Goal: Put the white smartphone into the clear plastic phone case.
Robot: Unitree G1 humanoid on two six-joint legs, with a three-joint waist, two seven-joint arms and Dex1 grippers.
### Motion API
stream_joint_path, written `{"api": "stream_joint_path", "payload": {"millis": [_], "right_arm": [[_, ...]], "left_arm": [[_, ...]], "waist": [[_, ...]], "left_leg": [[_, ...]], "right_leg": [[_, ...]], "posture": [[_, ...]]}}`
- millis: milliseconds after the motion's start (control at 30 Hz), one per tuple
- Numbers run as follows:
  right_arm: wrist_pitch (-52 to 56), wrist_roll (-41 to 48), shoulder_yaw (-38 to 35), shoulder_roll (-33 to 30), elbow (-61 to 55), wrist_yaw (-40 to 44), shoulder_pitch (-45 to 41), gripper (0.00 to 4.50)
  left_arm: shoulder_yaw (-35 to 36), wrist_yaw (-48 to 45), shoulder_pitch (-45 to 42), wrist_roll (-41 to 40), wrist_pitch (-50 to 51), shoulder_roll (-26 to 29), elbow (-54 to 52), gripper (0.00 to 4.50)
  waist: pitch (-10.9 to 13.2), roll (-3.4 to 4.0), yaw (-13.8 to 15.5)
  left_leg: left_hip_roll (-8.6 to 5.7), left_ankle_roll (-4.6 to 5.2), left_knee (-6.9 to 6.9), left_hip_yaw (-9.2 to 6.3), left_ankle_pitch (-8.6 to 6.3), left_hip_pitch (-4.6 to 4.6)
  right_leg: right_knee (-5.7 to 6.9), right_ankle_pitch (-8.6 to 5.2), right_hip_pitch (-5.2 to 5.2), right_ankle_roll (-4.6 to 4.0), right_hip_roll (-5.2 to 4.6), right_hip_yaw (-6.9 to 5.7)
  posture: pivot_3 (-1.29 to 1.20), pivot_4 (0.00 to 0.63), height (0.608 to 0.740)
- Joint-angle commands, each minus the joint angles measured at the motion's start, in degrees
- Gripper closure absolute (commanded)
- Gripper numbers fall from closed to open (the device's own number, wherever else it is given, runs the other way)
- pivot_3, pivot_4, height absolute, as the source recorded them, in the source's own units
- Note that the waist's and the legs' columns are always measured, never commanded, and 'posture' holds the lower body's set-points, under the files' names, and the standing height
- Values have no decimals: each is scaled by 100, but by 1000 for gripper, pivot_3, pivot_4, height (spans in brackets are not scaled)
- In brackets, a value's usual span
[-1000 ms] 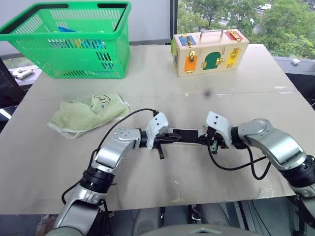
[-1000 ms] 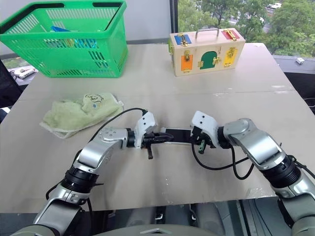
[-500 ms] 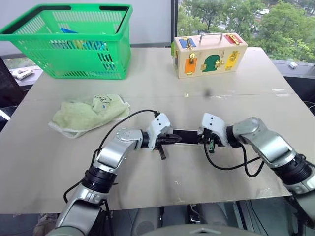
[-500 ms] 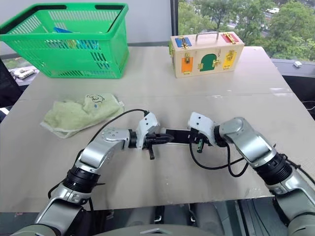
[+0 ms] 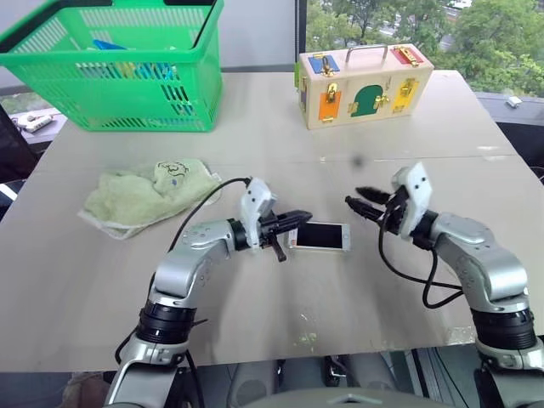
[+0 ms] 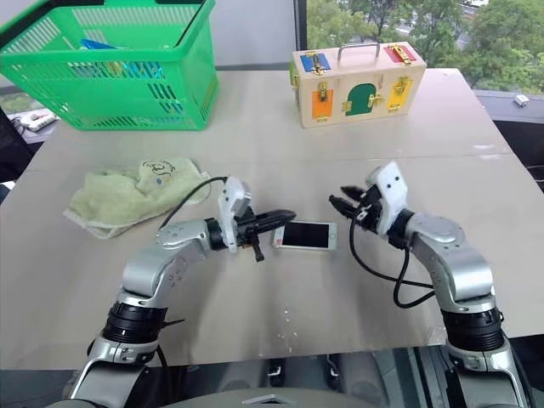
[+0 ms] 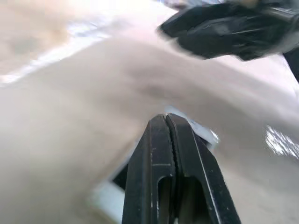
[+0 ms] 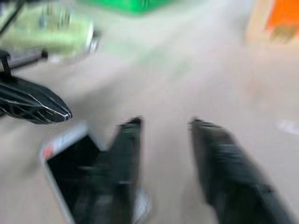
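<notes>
Though perhaps too small, white smartphone [image 5: 320, 236] shows no readable writing.

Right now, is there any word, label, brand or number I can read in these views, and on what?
None can be read.
Towel: a small drawn face, no letters that can be made out.
Wooden box: coloured doors and brass latches, no text.
Phone: dark screen, a small red mark on one end, not readable.
Basket: no label visible.
</notes>
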Motion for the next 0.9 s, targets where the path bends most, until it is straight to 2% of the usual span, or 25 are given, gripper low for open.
{"api": "stream_joint_path", "payload": {"millis": [33,67,100,200,333,600,900], "right_arm": [[-118,180,-185,-161,-536,9,219,804],[-165,175,-205,-255,-645,56,315,273],[-212,162,-230,-360,-759,103,427,0],[-277,256,-366,-587,-1030,172,745,0],[-412,420,-904,-1095,-1509,513,1864,0],[-742,563,-1649,-1391,-1679,694,3122,0],[-995,611,-1959,-1360,-1597,672,3605,0]], "left_arm": [[326,14,-64,-326,-182,-64,-26,3971],[384,-23,-37,-390,-192,-42,-55,3662],[434,-59,2,-439,-199,3,-98,3172],[536,-159,148,-546,-221,161,-205,1755],[816,-263,756,-727,-108,660,-673,83],[1325,-177,1733,-992,13,1274,-1236,33],[1752,29,1702,-1313,226,1488,-1155,33]], "waist": [[0,1,3],[1,1,0],[2,2,-1],[3,1,-8],[3,2,-7],[9,11,-8],[10,13,3]], "left_leg": [[-2,0,0,1,0,-1],[-4,0,0,2,0,-2],[-6,1,1,4,0,-4],[-9,2,9,10,-1,-5],[-4,1,6,5,-1,-3],[3,-1,12,2,-2,19],[0,-1,12,-1,-2,4]], "right_leg": [[-2,0,0,0,0,0],[-4,0,1,1,-2,1],[-6,0,1,2,-3,2],[-7,0,1,4,-6,7],[-6,-2,1,2,-5,5],[-1,-15,12,-20,-25,7],[-9,-16,8,-20,-28,4]], "posture": [[0,150,740],[0,150,740],[0,150,740],[0,150,740],[0,150,740],[0,150,740],[0,150,740]]}}
